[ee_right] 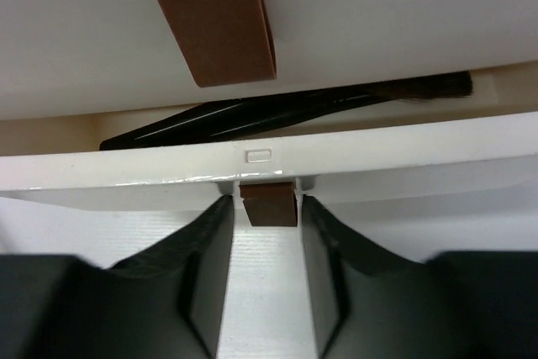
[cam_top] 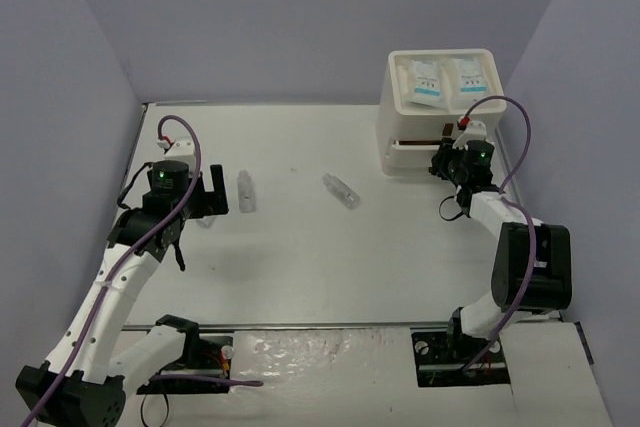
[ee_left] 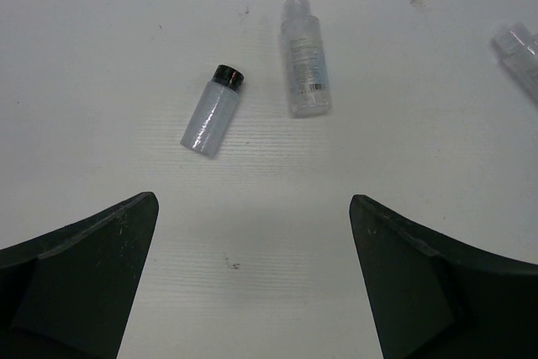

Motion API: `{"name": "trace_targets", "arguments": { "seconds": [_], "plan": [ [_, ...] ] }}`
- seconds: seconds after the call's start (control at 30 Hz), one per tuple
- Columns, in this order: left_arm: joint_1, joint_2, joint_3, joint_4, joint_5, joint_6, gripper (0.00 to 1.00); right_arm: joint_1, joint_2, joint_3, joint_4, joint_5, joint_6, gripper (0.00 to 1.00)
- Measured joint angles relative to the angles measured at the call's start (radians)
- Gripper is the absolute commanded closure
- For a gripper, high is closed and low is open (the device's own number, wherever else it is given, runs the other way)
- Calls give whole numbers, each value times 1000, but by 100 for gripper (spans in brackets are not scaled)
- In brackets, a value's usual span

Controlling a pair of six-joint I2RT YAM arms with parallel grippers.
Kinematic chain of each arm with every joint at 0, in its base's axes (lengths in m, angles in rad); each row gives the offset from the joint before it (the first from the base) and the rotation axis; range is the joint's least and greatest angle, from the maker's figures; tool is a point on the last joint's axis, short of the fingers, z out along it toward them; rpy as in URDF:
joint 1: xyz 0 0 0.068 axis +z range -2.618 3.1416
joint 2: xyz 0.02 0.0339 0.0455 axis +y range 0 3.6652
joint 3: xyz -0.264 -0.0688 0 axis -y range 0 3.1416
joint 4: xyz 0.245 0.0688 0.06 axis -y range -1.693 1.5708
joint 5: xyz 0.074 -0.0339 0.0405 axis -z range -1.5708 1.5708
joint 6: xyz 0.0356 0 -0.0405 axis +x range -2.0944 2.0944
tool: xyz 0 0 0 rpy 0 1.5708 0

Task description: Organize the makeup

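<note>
- Left hand [ee_left: 252,208]: black fingers spread wide, holding nothing, above the white tabletop [ee_left: 84,39].
- Ahead of it lie a small clear black-capped vial [ee_left: 212,113] and a clear labelled vial [ee_left: 304,60], near each other but not touching.
- Right hand [ee_right: 267,233]: fingers narrowly parted either side of the brown drawer handle [ee_right: 269,205]; I cannot tell whether they grip it.
- A thin black brush [ee_right: 277,111] lies in that slightly open drawer of the white box [cam_top: 400,127].
- Two white blue-printed sachets [cam_top: 423,80] rest on the box's top.

The vials [ee_left: 212,111] are clear plastic; the worktop [ee_left: 101,31] is matt white; the drawer box [ee_right: 378,157] is smooth, glossy white; the brush [ee_right: 252,115] shiny black.
</note>
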Motion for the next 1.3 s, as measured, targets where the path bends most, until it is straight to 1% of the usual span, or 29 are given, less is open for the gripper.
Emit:
{"name": "trace_targets", "arguments": {
  "seconds": [0.03, 0.33, 0.67, 0.77, 0.97, 1.1, 1.2, 1.3],
  "plan": [
    [0, 0, 0, 0, 0, 0, 3, 0, 7, 0, 12, -3, -1, 55],
    [0, 15, 0, 0, 0, 0, 3, 0, 51, 12, 79, -16, -3, 42],
    [3, 15, 0, 0, 0, 0, 3, 0, 94, 56, 96, -21, -1, 28],
    [8, 15, 0, 0, 0, 0, 3, 0, 97, 62, 98, -21, 1, 24],
    [12, 15, 0, 0, 1, 0, 3, 0, 94, 61, 97, -22, 10, 22],
    [12, 15, 0, 0, 4, 0, 3, 0, 33, 40, 89, -22, 39, 21],
    [12, 14, 0, 0, 10, 0, 3, 0, -61, 8, 76, -22, 71, 14],
    [12, 12, 0, 0, 14, 0, 3, -7, -147, -21, 59, -27, 118, 13]
  ]
}}
